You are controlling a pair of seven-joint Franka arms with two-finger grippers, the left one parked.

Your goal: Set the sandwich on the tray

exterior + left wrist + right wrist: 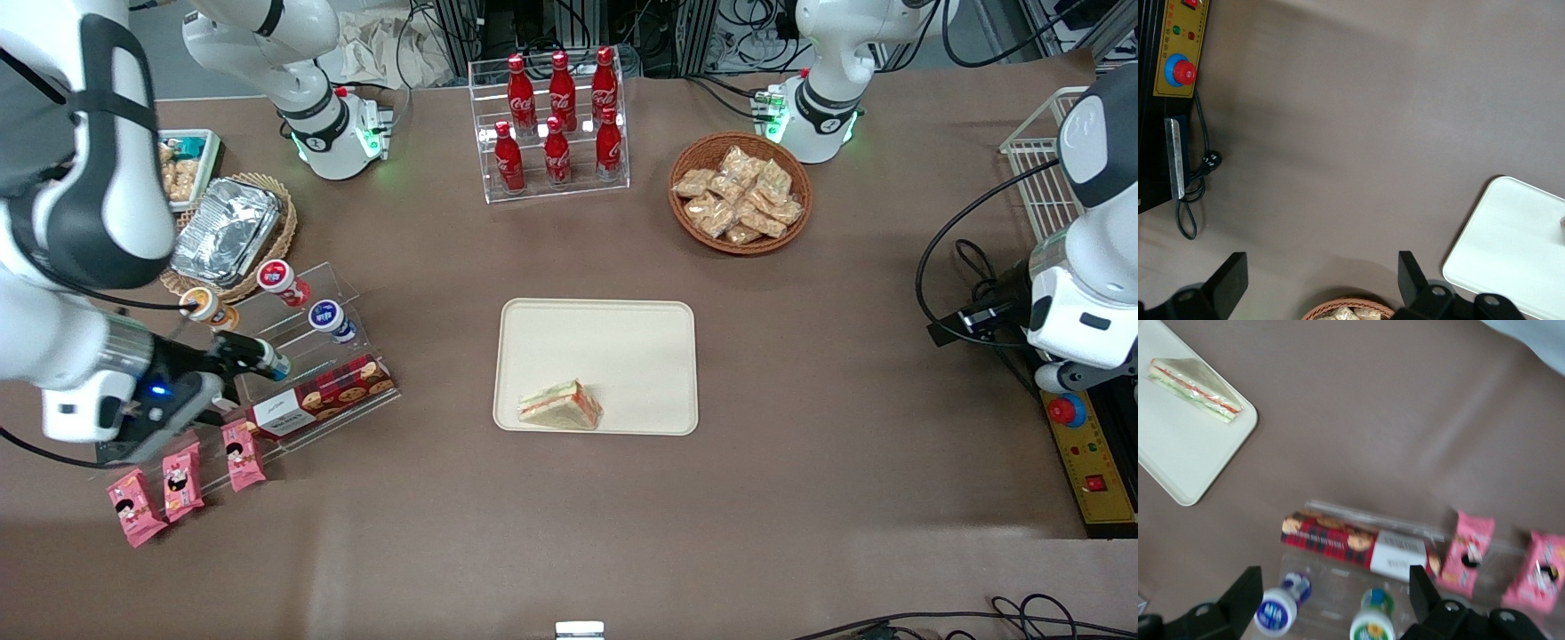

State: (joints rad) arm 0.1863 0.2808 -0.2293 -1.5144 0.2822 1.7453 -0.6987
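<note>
The sandwich (562, 405), a wrapped triangular wedge with orange-red and green filling, lies on the cream tray (596, 338), by the tray's edge nearest the front camera. It also shows in the right wrist view (1195, 390) on the tray (1178, 453). My right gripper (233, 378) is open and empty. It hovers toward the working arm's end of the table, well away from the tray, above a clear display rack (311, 373). In the wrist view the gripper (1333, 593) has small bottles between its two spread fingers.
The rack holds small capped bottles (1277, 611), a red cookie box (320, 397) and pink wrapped snacks (182, 480). A foil pack (224, 231) sits in a wicker basket. A rack of cola bottles (556, 124) and a basket of tan packets (740, 194) stand farther from the camera.
</note>
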